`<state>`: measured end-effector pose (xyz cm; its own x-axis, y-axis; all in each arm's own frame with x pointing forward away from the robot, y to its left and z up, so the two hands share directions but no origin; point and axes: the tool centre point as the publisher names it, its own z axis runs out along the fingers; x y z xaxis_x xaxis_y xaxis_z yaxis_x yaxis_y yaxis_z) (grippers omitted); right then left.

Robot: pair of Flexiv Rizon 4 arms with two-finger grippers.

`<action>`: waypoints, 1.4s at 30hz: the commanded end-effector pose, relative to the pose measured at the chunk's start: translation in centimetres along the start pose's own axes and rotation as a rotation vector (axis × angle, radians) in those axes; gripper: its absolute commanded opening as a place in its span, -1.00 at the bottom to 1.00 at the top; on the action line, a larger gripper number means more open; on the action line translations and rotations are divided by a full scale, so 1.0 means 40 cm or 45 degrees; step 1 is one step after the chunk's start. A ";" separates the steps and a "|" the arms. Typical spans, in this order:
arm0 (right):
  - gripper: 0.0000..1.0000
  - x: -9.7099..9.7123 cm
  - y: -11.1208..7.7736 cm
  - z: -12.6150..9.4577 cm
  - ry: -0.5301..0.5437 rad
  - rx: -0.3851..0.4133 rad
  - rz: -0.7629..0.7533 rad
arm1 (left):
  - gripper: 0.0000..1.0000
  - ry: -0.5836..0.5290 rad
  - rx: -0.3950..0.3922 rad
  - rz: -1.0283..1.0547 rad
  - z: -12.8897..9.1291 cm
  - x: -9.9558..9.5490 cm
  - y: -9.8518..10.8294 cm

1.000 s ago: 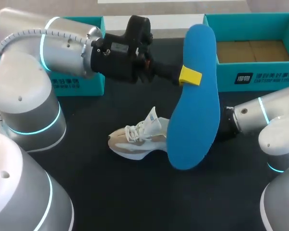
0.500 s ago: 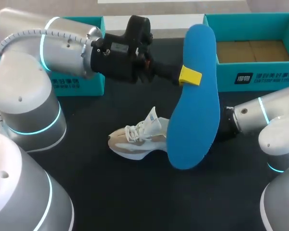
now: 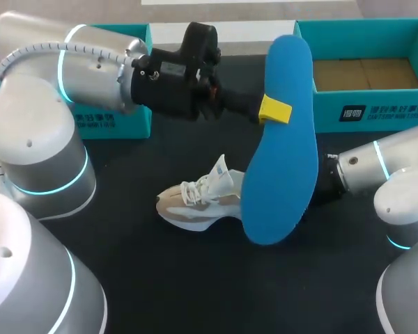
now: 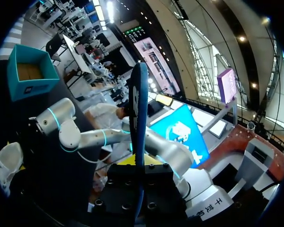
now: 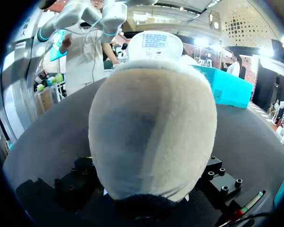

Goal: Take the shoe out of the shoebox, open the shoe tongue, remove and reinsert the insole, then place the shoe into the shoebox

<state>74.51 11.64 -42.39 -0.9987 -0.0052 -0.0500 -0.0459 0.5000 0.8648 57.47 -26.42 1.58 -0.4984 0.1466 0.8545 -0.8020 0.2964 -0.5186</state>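
Nothing has moved since the earlier frames. I have the shoe out of the shoebox, lying on the table with its toe towards my left arm. The heel sits at my right gripper, whose grip I cannot tell. My left gripper clamps the removed insole aloft, its long axis running from the box side down towards the shoe. Reinserting and boxing remain.

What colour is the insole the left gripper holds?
Bright blue insole; clearest in the head view.
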 end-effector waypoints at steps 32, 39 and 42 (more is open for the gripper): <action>1.00 0.025 0.116 -0.105 -0.034 0.441 0.151 | -1.00 -0.003 0.002 -0.001 0.000 0.000 0.005; 1.00 0.035 0.159 -0.138 -0.033 0.658 0.225 | -1.00 -0.003 0.002 -0.001 0.000 0.000 0.005; 1.00 0.039 0.176 -0.149 -0.045 0.717 0.239 | -1.00 -0.003 0.002 -0.001 0.000 0.000 0.005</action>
<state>72.97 10.08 -34.68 -0.9876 0.1462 0.0581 0.1492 0.7537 0.6400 57.47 -26.41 1.57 -0.4983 0.1466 0.8545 -0.8020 0.2965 -0.5186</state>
